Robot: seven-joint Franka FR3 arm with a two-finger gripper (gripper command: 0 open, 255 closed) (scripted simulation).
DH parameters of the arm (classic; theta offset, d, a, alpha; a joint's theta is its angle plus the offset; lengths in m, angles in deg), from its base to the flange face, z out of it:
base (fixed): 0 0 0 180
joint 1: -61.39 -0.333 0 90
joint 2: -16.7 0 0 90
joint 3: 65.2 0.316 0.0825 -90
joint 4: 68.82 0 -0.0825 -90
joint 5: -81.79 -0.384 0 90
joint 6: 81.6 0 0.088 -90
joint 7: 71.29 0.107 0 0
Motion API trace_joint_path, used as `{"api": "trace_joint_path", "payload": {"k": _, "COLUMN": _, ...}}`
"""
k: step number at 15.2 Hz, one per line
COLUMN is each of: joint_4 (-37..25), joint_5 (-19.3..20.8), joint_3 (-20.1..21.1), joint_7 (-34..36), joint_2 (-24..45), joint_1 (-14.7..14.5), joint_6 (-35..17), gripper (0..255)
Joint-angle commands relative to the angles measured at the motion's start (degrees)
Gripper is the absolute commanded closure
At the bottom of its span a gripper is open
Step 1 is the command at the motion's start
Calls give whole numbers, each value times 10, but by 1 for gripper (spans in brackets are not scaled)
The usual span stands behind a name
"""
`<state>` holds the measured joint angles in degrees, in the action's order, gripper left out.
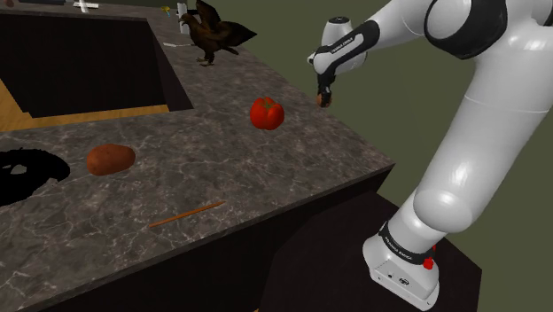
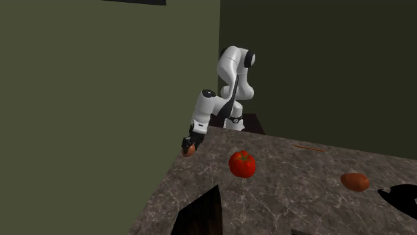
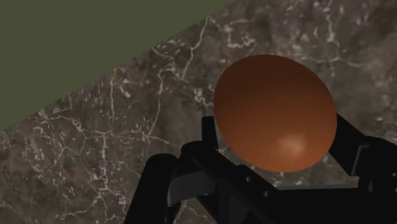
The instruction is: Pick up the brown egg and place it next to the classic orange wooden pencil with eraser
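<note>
Now: gripper point(image 1: 325, 94) fingers clamped on brown egg point(image 3: 275, 113), egg at edge of marble counter point(image 1: 266, 177). Orange pencil point(image 1: 186, 214) lies flat, well apart; tomato point(image 1: 267, 113) approx. between them.

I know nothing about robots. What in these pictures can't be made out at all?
- Thin orange pencil: too small in the shoulder view to show which end has the eraser.
- Flat black shape: cut off by the shoulder view's left edge, so I cannot tell what it is.
- Smooth brown egg: in the wrist view, the side facing away from the camera is hidden.
</note>
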<state>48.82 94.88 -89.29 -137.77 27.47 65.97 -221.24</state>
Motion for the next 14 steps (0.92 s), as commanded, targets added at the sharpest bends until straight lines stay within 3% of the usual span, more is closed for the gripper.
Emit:
{"api": "trace_joint_path", "payload": {"k": 1, "joint_4": -6, "joint_5": 2, "joint_3": 0, "joint_7": 0, "joint_2": -9, "joint_1": -2, "joint_6": 15, "gripper": 255}}
{"api": "trace_joint_path", "payload": {"k": 14, "joint_4": -59, "joint_5": 6, "joint_3": 1, "joint_7": -12, "joint_2": -53, "joint_1": -8, "joint_6": 108, "gripper": 255}}
